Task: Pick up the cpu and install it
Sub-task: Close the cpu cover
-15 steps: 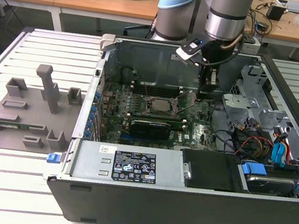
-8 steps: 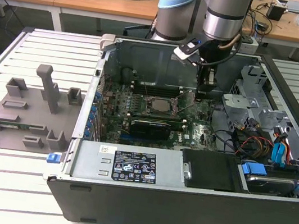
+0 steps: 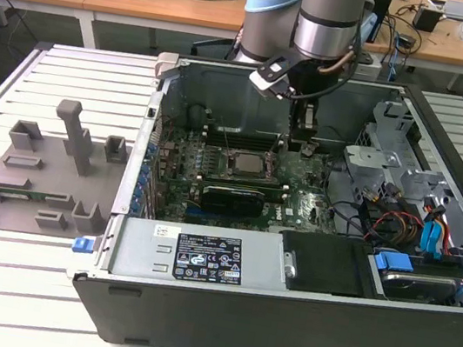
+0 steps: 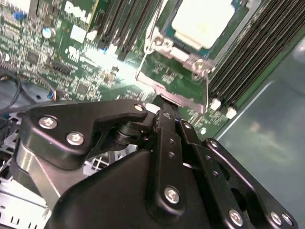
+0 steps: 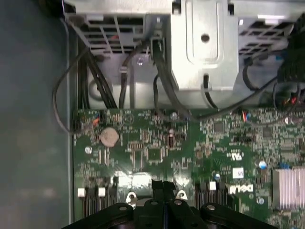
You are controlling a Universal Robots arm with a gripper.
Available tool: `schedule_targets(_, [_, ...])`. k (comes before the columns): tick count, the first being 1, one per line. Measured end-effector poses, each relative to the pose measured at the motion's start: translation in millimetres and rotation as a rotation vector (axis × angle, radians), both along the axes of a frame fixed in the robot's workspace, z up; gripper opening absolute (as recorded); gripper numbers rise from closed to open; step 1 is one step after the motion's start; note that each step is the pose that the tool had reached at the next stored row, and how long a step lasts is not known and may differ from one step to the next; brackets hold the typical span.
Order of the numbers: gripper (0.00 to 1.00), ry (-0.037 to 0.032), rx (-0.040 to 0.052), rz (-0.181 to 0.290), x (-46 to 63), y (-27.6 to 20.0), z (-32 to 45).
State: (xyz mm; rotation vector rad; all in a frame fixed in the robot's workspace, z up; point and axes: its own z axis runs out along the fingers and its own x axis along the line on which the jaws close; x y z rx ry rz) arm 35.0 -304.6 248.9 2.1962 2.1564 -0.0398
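The cpu (image 3: 247, 160) is already sitting in place on the motherboard (image 3: 310, 208); the pincer (image 3: 300, 147), hanging at its two o'clock in the exterior view, is pinched narrow, carrying nothing. Placing is looking done.

exterior view elevated, wrist views near motherboard (image 5: 157, 157)

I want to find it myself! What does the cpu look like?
Look inside the open computer case at the green board. Near its middle, the cpu sits in a metal frame: a pale flat square between long black slots.
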Motion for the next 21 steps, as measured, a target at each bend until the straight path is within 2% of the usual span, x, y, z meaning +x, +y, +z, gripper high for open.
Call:
schedule_targets(11, [0.11,-0.0085,0.0000,0.000,-43.2,0.0,0.0])
schedule_targets(16, [0.11,-0.0087,0.0000,0.000,-44.9,0.0,-0.2])
schedule_targets(19, [0.11,-0.0100,0.0000,0.000,-54.1,0.0,-2.8])
schedule_targets(21, [0.11,-0.0099,-0.0002,0.000,-56.0,-0.4,-6.1])
